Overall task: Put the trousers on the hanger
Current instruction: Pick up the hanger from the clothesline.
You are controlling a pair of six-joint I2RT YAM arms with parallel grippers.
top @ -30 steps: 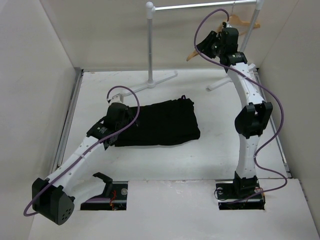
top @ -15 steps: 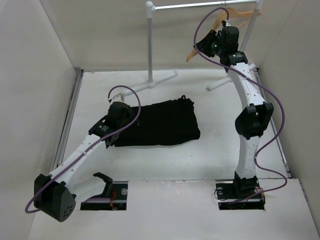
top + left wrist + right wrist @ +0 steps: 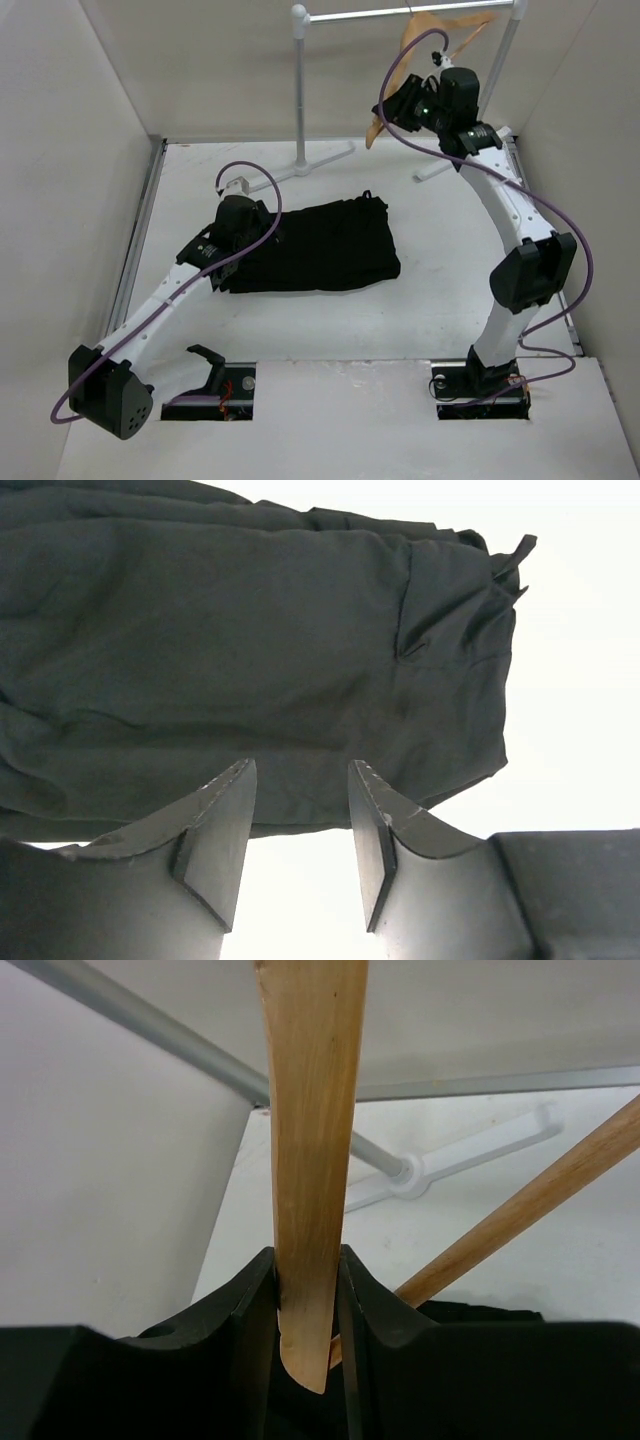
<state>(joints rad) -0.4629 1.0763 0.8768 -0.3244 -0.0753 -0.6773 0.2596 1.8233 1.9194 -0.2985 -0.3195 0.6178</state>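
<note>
The black trousers (image 3: 318, 245) lie folded flat on the white table and fill the upper part of the left wrist view (image 3: 250, 640). My left gripper (image 3: 262, 238) hovers over their left end, open and empty (image 3: 300, 780), its fingertips over the near hem. The light-brown wooden hanger (image 3: 420, 45) hangs tilted from the grey rail. My right gripper (image 3: 392, 105) is shut on the hanger's lower left arm end; the wood (image 3: 308, 1160) sits clamped between both fingers, and the bottom bar (image 3: 530, 1205) runs off to the right.
The grey clothes rail (image 3: 410, 12) stands at the back on a white post (image 3: 299, 80) with feet on the table (image 3: 330, 158). White walls enclose left, back and right. The rail also shows in the right wrist view (image 3: 150, 1030).
My right gripper has moved left and pulled the hanger's lower end with it, tilting the hanger more. My left gripper has moved slightly forward over the trousers' left end.
</note>
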